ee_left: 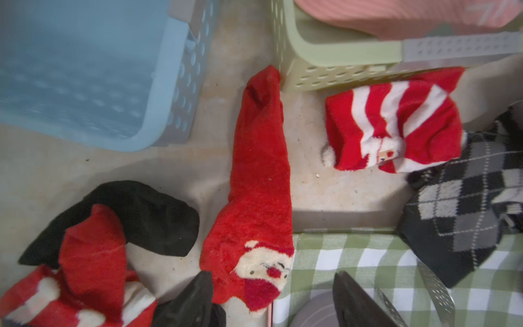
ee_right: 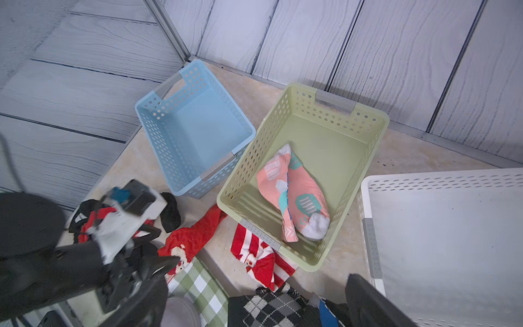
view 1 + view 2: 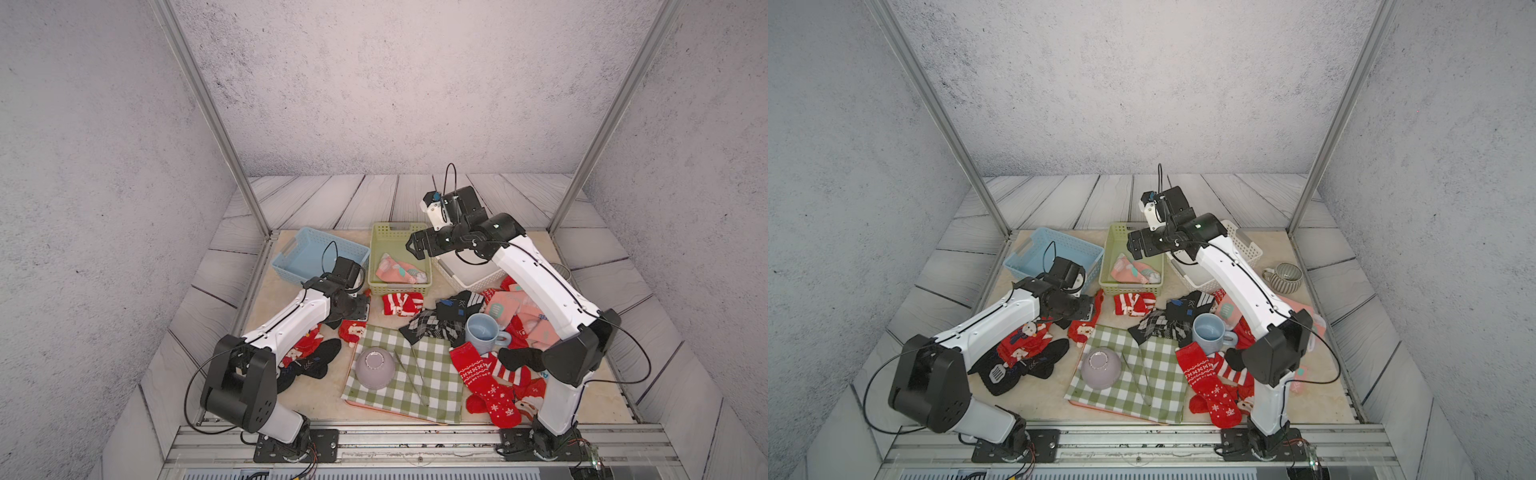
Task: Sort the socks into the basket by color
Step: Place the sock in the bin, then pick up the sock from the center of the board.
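In both top views one pink sock with teal patches (image 3: 400,271) lies in the pale green perforated plastic basket (image 3: 399,227). Other red, black and pink socks (image 3: 486,382) litter the surface (image 3: 311,399).

In the left wrist view the left fingers (image 1: 198,297) stand apart astride the Santa end of a fuzzy red sock (image 1: 260,175). One finger hangs over the green-and-white checked cloth (image 1: 368,260), so closing may pinch and drag the cloth too.

In the right wrist view the right fingers (image 2: 373,303) look spread and empty. The light blue plastic basket (image 2: 195,127) is bare, and a red sock dropped beside the pink one would mix colours.
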You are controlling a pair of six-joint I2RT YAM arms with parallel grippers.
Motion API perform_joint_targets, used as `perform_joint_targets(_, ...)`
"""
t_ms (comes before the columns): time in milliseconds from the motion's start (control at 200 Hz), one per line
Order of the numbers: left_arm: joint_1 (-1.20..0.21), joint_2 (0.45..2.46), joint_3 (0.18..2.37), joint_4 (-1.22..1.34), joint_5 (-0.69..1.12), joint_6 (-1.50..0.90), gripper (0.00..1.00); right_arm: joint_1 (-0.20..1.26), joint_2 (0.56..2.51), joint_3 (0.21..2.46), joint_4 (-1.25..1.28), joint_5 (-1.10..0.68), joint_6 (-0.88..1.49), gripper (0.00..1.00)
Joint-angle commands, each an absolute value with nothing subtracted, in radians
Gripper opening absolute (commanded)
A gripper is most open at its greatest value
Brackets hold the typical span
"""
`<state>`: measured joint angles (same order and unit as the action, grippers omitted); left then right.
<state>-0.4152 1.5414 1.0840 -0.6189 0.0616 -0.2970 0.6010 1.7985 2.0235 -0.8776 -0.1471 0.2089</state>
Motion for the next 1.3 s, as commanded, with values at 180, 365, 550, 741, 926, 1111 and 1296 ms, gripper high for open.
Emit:
perform_joint_targets(180,-0.427,1.665,1.098,-0.497,0.002,-0.334,0.74,0.600,1.663,1.886,-0.894,-0.158,0.215,0.99)
perform_joint_targets(365,-0.427,1.725,1.103,-0.447,-0.002,-0.336,0.69,0.599,1.633,1.855,-0.897,-0.164,0.214,0.99)
perform_joint_targets(550,-0.439,1.765,1.093,-0.423,-0.018,-0.344,0.72,0.599,1.622,1.837,-0.892,-0.173,0.215,0.99)
perform_joint_targets(741,-0.442,1.782,1.086,-0.438,-0.038,-0.359,0.64,0.600,1.615,1.828,-0.886,-0.173,0.214,0.99)
perform_joint_targets(926,-0.444,1.793,1.069,-0.439,-0.029,-0.376,0.37,0.600,1.610,1.829,-0.880,-0.176,0.214,0.99)
perform_joint_targets(1111,-0.449,1.749,1.064,-0.452,-0.047,-0.371,0.15,0.600,1.605,1.827,-0.873,-0.179,0.218,0.99)
perform_joint_targets(1296,-0.452,1.660,1.055,-0.473,-0.064,-0.367,0.00,0.599,1.609,1.826,-0.868,-0.196,0.222,0.99)
